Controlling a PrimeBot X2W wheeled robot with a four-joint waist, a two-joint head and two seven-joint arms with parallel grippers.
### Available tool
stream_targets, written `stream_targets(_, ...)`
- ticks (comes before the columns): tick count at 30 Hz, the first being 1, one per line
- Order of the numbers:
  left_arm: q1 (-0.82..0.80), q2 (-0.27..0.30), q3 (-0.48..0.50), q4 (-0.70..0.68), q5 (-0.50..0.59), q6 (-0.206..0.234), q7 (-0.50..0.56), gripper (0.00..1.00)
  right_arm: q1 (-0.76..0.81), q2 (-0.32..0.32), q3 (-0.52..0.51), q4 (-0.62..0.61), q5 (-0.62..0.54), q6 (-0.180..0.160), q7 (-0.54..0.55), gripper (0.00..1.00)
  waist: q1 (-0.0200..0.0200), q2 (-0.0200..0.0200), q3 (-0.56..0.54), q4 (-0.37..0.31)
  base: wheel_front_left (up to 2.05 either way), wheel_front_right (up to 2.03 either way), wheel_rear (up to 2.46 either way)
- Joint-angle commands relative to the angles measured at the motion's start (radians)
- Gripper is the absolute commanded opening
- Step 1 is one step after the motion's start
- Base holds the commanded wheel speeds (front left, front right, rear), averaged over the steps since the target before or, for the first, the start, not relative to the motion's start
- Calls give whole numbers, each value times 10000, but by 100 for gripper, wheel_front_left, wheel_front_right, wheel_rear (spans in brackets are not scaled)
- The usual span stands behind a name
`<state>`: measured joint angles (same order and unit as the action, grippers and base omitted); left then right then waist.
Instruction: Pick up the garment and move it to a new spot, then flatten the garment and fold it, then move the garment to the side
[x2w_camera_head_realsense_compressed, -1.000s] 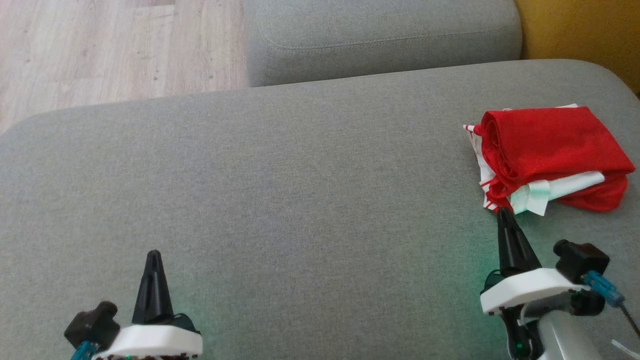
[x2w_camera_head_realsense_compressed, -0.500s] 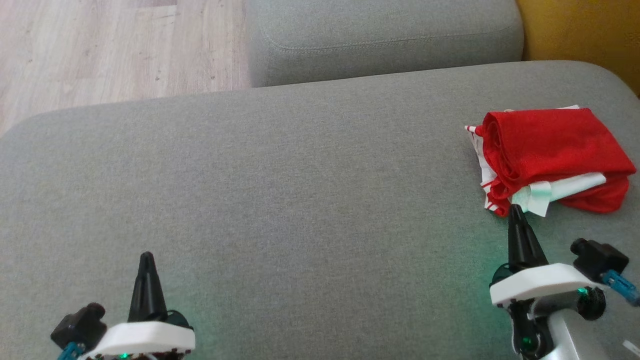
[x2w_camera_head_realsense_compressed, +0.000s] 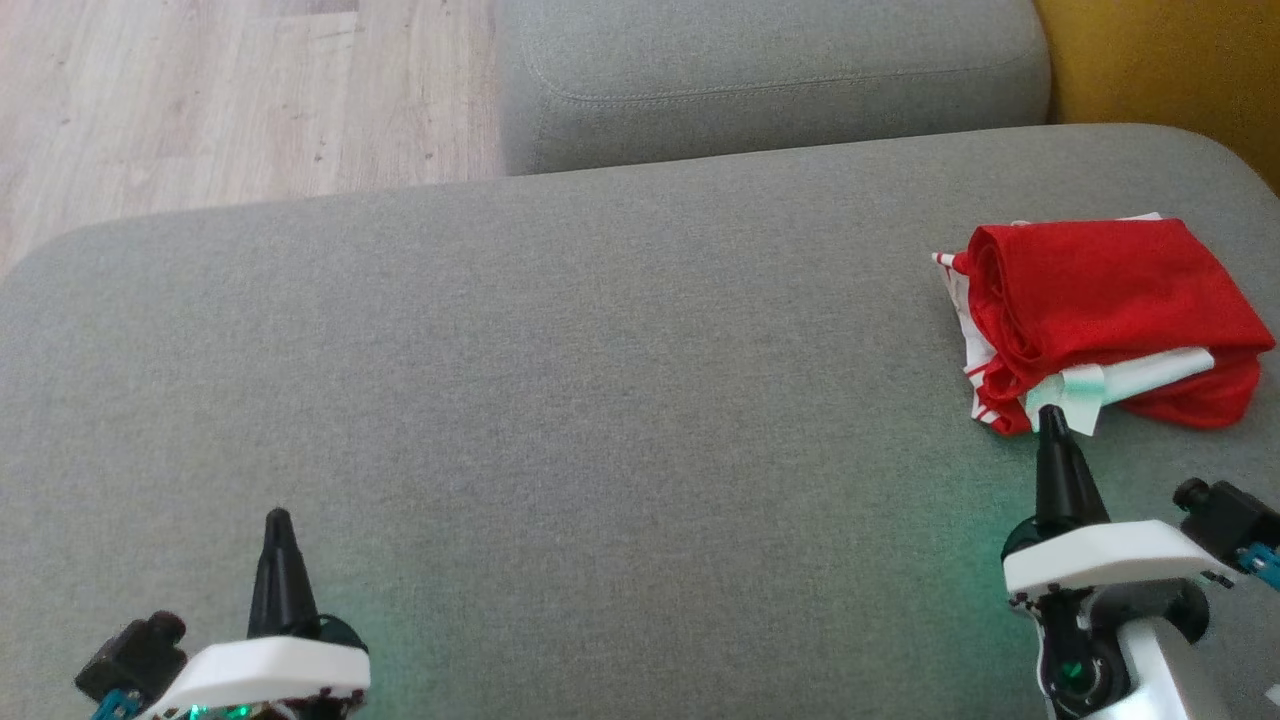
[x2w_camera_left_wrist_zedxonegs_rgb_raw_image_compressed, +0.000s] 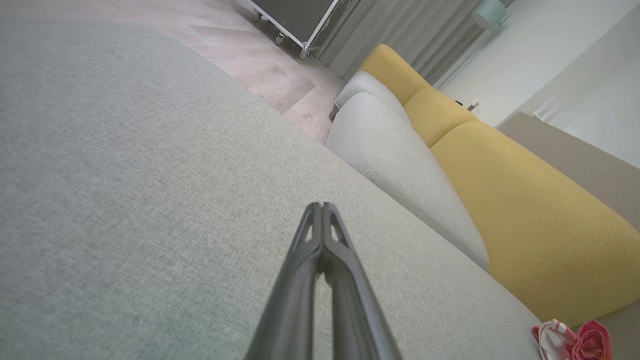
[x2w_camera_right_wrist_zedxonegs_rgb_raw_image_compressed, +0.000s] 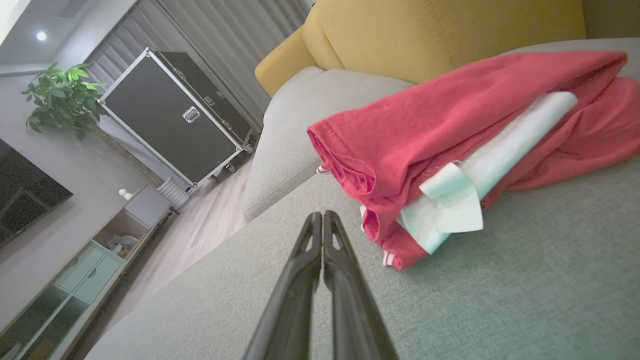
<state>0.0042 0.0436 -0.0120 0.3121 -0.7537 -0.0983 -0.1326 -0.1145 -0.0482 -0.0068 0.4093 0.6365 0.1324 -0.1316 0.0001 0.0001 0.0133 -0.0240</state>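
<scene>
Head view: a red garment (x2w_camera_head_realsense_compressed: 1105, 310) with white trim lies folded into a compact bundle at the right edge of the frame, on a broad grey cushion (x2w_camera_head_realsense_compressed: 600, 400). The right end effector (x2w_camera_head_realsense_compressed: 1050, 414), at lower right, has its two dark fingers pressed together. Its tip sits just beside the bundle's near edge, next to a loose white flap (x2w_camera_head_realsense_compressed: 1075, 392); whether it touches the cloth I cannot tell. The left end effector (x2w_camera_head_realsense_compressed: 277, 518), at lower left, is also pressed together and holds nothing, well apart from the garment.

Judging by the neat fold and its place at the side, the task looks nearly done, and the step in hand is leaving the bundle settled. Doing that well means drawing the right arm back along its own fingers' line, with the tip clear of the flap so the fold does not open.

Both arms rise from the bottom edge with their fingers pointing up the frame, the right reaching farther up than the left.
</scene>
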Motion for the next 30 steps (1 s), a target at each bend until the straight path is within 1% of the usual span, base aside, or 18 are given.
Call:
stream_targets(1, -545, 29, 201, -371, -239, -67, 53, 0, -352, -33, 1, -402, 300, -6, 50, 0, -1, -1, -1, 4, 0, 0, 0)
stream_targets(30, -748, 42, 572, -474, -3147, -157, 895, 0, -206, -29, -375, -837, 3596, -10, 890, 0, -1, -1, -36, 87, 0, 0, 0)
